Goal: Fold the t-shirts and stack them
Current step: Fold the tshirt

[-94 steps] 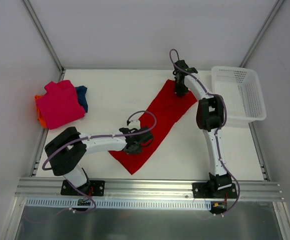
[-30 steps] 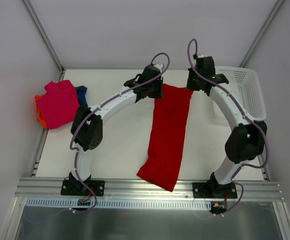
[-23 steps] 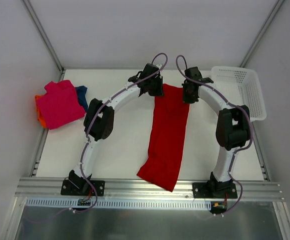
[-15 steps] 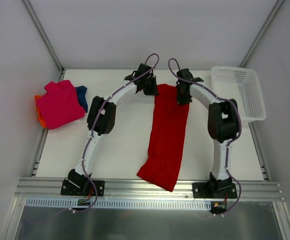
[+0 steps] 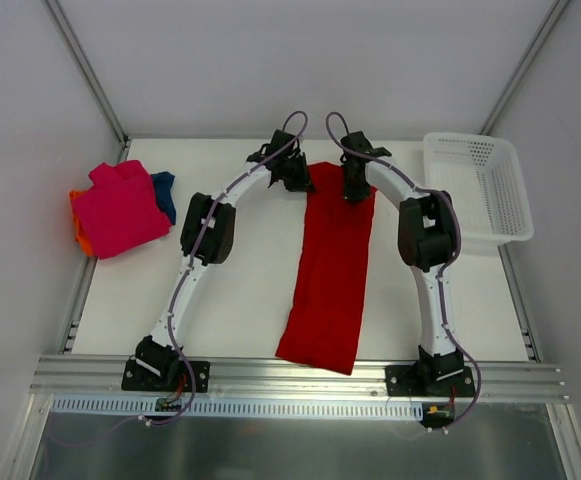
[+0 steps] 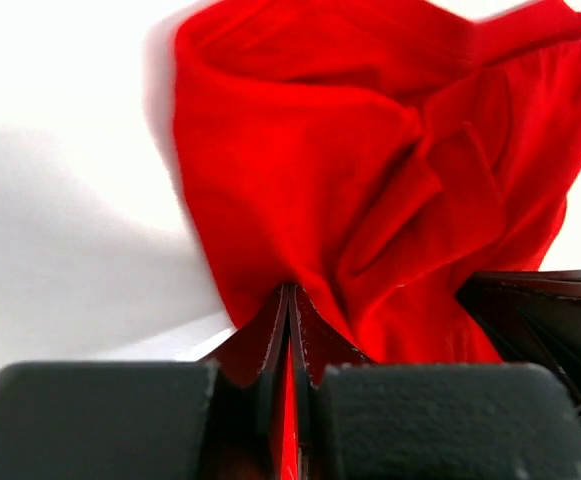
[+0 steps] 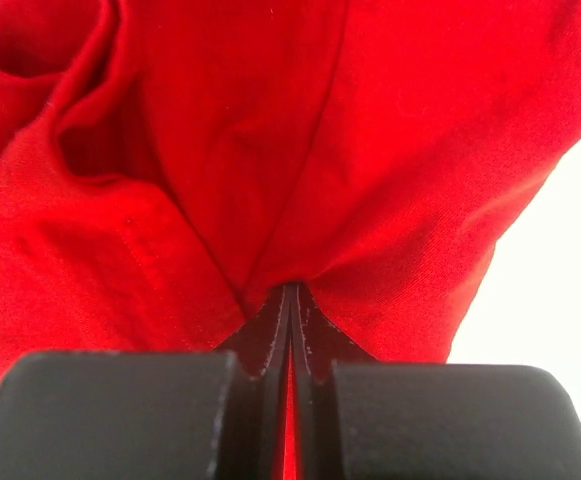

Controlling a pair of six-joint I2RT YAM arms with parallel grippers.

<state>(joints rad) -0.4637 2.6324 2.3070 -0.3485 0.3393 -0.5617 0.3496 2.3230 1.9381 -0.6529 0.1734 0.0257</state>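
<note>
Two pincers, one red edge

Both my pincers are pressed together on cloth. The left pincer (image 5: 295, 178) and the right pincer (image 5: 353, 190) each pinch the far edge of the bright red cloth t-shirt (image 5: 330, 270), side by side, just left of the white plastic mesh basket (image 5: 490, 236). In the wrist views each pair of fingers is closed to a slit with a red fold nipped in it.

Shirt: a long narrow strip on the white table (image 5: 230, 290). Its far end is level with the basket. Its near end lies well nearer my bases than the basket's near wall. I judge it folded lengthwise, with a crosswise fold likely next.

Pile: magenta-pink t-shirt (image 5: 120, 210) on top. The orange t-shirt (image 5: 78, 232) and dark blue t-shirt (image 5: 164, 190) peep from under it. It sits far left of the basket, well apart from the red one.

Materials: thin matt cloth, limp, no spring. A stitched seam shows at my right pincer and deep soft creases bunch at my left. The basket is rigid open lattice. The table looks smooth, probably with little grip.

Risks:
- The pinches look shallow. A quick lift could pull the cloth from one pincer and drop that edge askew.
- If the layers are nipped unevenly, the under-layer may lag and the strip open out.
- On a smooth table the near end may slide rather than hold while the far end is carried over.
- The pincers sit close together, and crowding them risks a knock.
</note>
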